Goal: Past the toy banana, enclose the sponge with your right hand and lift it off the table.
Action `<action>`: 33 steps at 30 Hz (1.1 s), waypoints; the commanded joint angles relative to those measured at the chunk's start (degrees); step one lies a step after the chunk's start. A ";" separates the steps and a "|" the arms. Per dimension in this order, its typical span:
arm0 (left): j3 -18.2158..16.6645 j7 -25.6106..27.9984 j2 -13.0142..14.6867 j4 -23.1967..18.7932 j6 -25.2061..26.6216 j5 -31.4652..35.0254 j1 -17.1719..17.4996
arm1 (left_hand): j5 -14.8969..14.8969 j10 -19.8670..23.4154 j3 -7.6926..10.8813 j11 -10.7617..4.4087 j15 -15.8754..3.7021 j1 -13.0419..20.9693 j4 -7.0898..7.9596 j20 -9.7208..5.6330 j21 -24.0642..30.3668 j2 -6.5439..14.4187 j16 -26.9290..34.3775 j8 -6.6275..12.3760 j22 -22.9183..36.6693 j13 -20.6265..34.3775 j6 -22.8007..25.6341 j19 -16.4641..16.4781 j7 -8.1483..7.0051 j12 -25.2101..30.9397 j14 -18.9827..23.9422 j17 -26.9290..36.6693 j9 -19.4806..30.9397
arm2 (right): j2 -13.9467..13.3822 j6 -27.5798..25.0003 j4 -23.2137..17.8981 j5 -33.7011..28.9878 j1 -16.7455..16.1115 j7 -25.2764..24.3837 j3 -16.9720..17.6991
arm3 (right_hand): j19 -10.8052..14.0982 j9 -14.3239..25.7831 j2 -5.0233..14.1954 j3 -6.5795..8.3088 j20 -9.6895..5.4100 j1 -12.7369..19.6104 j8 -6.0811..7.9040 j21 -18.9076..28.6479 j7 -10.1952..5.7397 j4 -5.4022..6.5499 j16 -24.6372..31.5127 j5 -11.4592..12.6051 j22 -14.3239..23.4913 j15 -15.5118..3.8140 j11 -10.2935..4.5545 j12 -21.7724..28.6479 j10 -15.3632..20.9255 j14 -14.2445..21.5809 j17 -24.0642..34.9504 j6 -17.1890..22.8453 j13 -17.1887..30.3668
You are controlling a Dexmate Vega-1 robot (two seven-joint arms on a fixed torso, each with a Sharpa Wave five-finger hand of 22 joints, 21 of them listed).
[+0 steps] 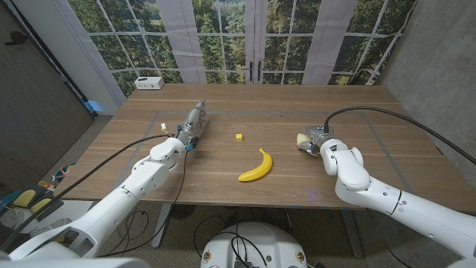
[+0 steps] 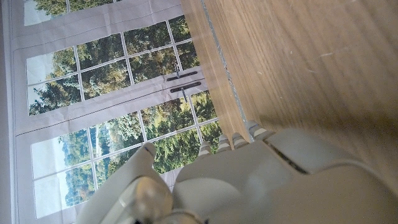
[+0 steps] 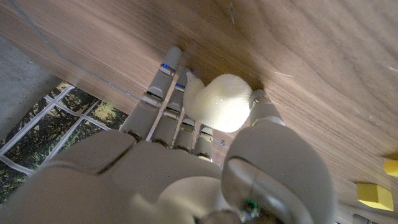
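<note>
While the sponge (image 3: 219, 102) sits on the desk (image 1: 297, 100) toward its right edge, it is enclosed by the right robot hand (image 1: 316, 140), fingers (image 3: 163, 106) on one side and thumb on the other. Nearer the front edge, at mid-desk, the toy banana (image 1: 256, 167) is seen, a small yellow cube (image 1: 238, 137) behind it. Toward the left edge the left robot hand (image 1: 190, 130) is held with fingers extended, nothing in it.

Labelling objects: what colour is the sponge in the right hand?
Pale cream-yellow sponge, clearest in the right wrist view.
</note>
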 commanded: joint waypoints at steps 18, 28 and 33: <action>-1.06 -1.96 0.61 1.75 -0.85 -1.27 -0.28 | 0.22 -2.29 -0.63 0.28 -0.11 0.04 0.02 0.05 -0.38 1.11 -0.02 -0.06 0.36 0.10 -3.13 0.35 -0.20 -0.24 -4.96 0.30 0.14 | 0.64 0.77 -3.54 7.39 0.22 -13.79 3.69 | -0.59 0.16 -0.34 -0.43 0.24 0.86 -0.57 0.01 0.25 0.59 -0.81 -0.45 0.11 -5.37 0.45 0.01 1.48 0.23 0.01 0.73 0.24; -1.66 -2.35 1.04 1.95 -1.58 -1.65 0.27 | 0.25 -2.37 -0.73 -0.22 -0.05 0.05 0.03 0.08 -0.50 1.14 0.01 -0.04 0.37 0.10 -3.16 0.39 -0.18 -0.24 -4.90 0.30 0.14 | 1.26 2.50 -4.05 6.87 2.21 -13.96 2.61 | -0.74 0.16 -0.41 -0.73 0.23 0.76 -0.71 -0.01 0.18 0.84 -0.89 -0.58 0.09 -5.25 0.19 -0.13 1.82 0.47 -0.02 1.08 0.26; -1.92 -2.25 1.18 1.90 -1.84 -1.72 0.52 | 0.26 -2.25 -0.77 0.26 -0.11 0.05 0.03 0.06 -0.54 1.15 0.01 -0.02 0.38 0.10 -3.12 0.45 -0.16 -0.18 -4.92 0.29 0.14 | 1.88 3.80 -3.94 6.31 3.04 -14.01 2.04 | -0.86 0.17 -0.39 -0.78 0.29 0.81 -0.80 -0.03 0.25 0.90 -0.98 -0.61 0.09 -5.41 0.23 -0.16 2.08 0.64 -0.09 1.22 0.27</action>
